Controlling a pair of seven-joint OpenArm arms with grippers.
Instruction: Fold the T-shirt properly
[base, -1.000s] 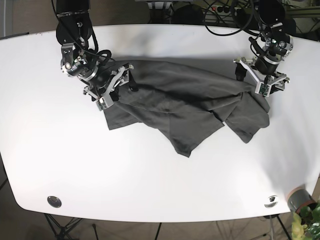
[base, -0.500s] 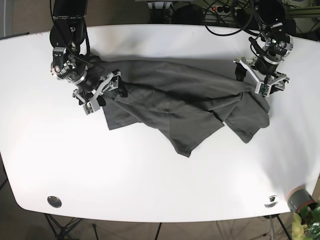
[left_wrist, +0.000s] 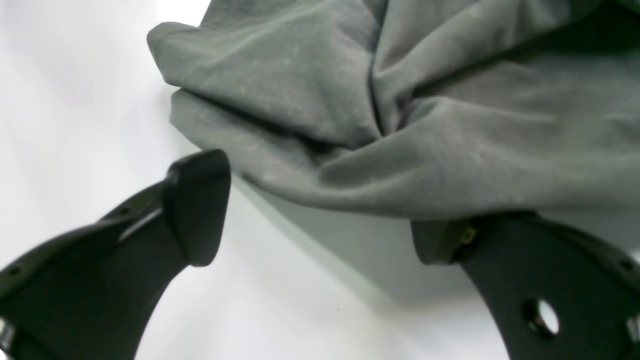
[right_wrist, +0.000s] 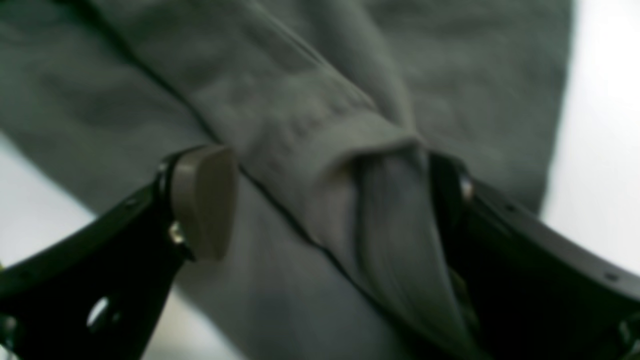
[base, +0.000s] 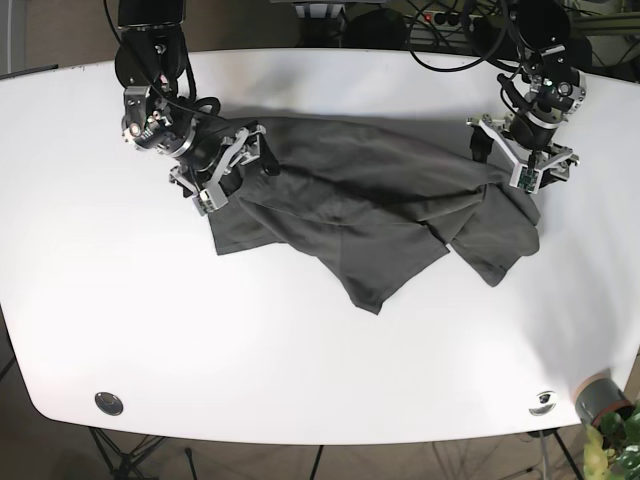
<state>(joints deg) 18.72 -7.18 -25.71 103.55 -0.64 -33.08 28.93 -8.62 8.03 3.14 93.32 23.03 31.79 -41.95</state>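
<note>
Crumpled dark grey cotton T-shirt lies bunched across the far half of the white round-cornered table, nowhere near flat. You're at the grab-and-spread step. Right gripper: jaws wide apart, a rolled fold of fabric between them, not pinched. Left gripper: jaws wide apart at the shirt's edge, holding nothing. Next you'd likely close both on the fabric, then pull apart to flatten.
</note>
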